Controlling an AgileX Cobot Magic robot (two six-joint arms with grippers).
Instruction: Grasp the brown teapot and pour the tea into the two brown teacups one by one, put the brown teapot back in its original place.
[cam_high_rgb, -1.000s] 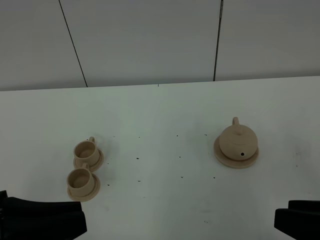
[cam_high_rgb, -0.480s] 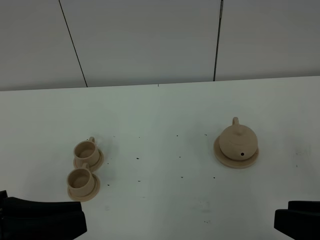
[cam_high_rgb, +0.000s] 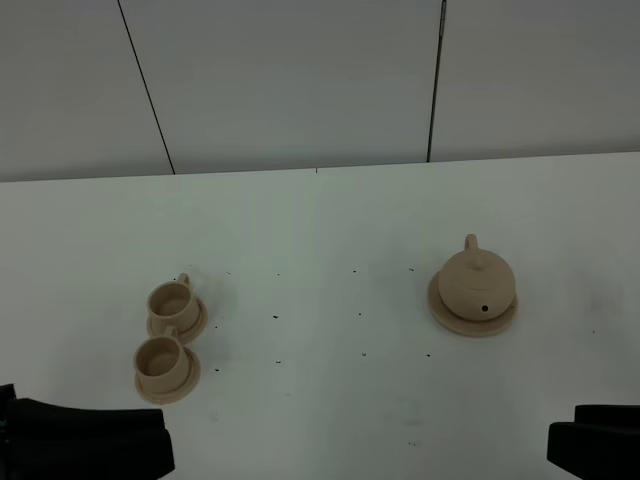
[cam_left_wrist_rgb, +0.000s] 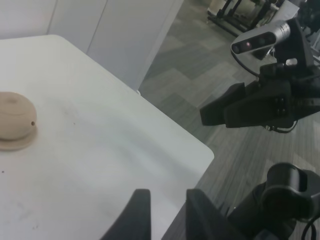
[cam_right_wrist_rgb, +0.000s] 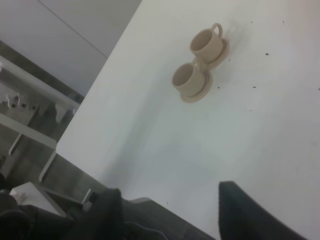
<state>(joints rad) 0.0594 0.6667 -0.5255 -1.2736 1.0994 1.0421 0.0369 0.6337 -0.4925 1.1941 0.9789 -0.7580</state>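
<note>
Right fingers (cam_right_wrist_rgb: 245, 220) stand spread wide and empty over the desk's (cam_high_rgb: 320, 220) near edge, well apart from the brown teapot (cam_high_rgb: 473, 282), which sits on its round disc (cam_high_rgb: 478, 329). Left fingers (cam_left_wrist_rgb: 141, 216) are parted and hold nothing; the two brown teacups (cam_high_rgb: 172, 302) stand nearer them.

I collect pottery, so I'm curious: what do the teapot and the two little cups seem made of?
The teapot and both cups look like unglazed clay: even pale tan, matte, no glossy highlights. The disc under the teapot matches. Matte plastic can't be ruled out.
</note>
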